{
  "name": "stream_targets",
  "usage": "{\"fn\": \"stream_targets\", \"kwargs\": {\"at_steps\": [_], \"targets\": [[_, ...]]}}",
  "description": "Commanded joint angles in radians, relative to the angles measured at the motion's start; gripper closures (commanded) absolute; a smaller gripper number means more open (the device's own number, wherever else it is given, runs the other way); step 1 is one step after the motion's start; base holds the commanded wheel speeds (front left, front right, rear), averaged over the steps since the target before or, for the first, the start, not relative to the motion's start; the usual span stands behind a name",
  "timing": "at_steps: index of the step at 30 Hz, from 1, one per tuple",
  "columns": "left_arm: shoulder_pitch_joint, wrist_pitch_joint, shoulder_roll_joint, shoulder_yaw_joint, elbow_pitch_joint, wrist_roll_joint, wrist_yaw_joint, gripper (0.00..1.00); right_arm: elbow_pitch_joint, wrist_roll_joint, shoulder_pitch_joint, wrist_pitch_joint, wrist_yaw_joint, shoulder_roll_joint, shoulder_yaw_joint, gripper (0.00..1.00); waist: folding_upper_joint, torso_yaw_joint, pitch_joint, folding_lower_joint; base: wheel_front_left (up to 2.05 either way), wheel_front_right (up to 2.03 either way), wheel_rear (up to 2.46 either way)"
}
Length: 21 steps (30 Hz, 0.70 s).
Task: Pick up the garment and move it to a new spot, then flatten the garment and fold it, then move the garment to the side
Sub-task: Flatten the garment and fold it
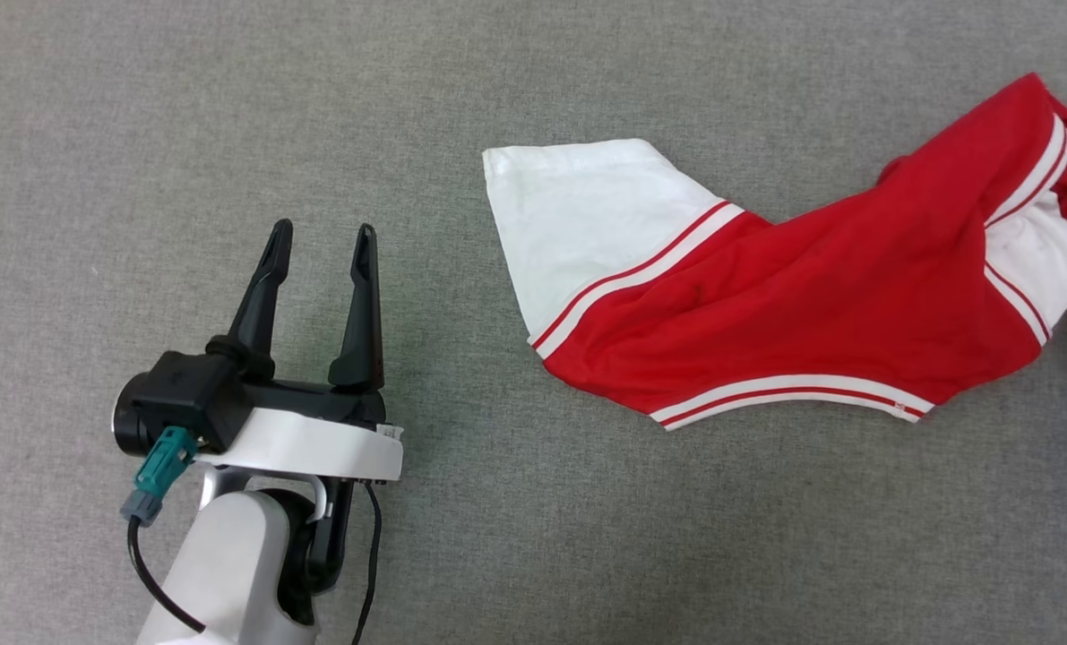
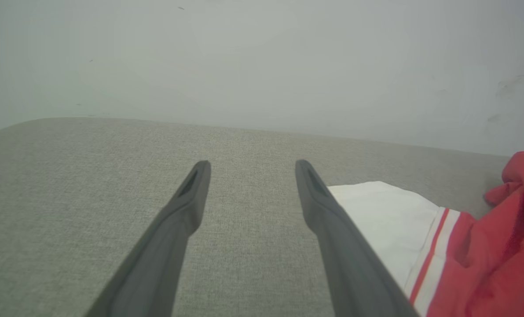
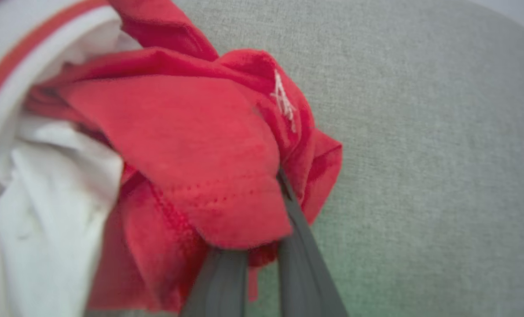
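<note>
My left hand [image 1: 323, 227] is open, its 2 fingers spread wide and holding nothing. It sits well to the left of the shirt [image 1: 793, 296], which lies crumpled on the gray cloth surface [image 1: 533, 537]. In the left wrist view, the shirt's white sleeve [image 2: 385, 215] lies just beside 1 finger, but I cannot tell whether they touch. My right hand [image 3: 257, 255] is closed on a bunched red fold at the shirt's right end, with cloth draped over both fingers [image 3: 303, 264]. In the head view that end of the shirt runs past the right edge.
</note>
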Motion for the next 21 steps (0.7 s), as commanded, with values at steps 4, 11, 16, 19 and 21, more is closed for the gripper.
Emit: {"fn": "stream_targets", "kwargs": {"at_steps": [4, 11, 16, 19, 21], "targets": [[-0.018, -0.005, -0.011, 0.013, 0.005, 0.011, -0.011, 0.00, 0.064, -0.001, 0.009, -0.061, 0.000, 0.055, 0.010, 0.66, 0.0000, -0.001, 0.002, -0.0002, 0.00, 0.00, 0.00], [0.006, -0.005, -0.018, 0.034, 0.022, 0.027, -0.022, 0.00, 0.112, -0.015, 0.060, -0.232, 0.000, 0.129, -0.056, 0.00, 0.0000, -0.028, -0.053, -0.0002, 0.00, 0.00, 0.00], [0.041, -0.005, -0.017, 0.052, 0.033, 0.030, -0.024, 0.00, 0.074, -0.059, 0.138, -0.365, -0.001, 0.209, -0.135, 0.00, 0.0000, -0.058, -0.122, -0.0002, 0.00, 0.00, 0.00], [0.063, -0.005, -0.016, 0.057, 0.033, 0.029, -0.018, 0.00, 0.027, -0.070, 0.198, -0.403, -0.001, 0.258, -0.167, 0.00, 0.0000, -0.070, -0.154, -0.0002, 0.00, 0.00, 0.00], [0.074, -0.005, -0.015, 0.058, 0.032, 0.028, -0.015, 0.00, -0.016, -0.071, 0.240, -0.412, -0.001, 0.294, -0.178, 0.00, 0.0000, -0.075, -0.169, -0.0002, 0.00, 0.00, 0.00]]}}
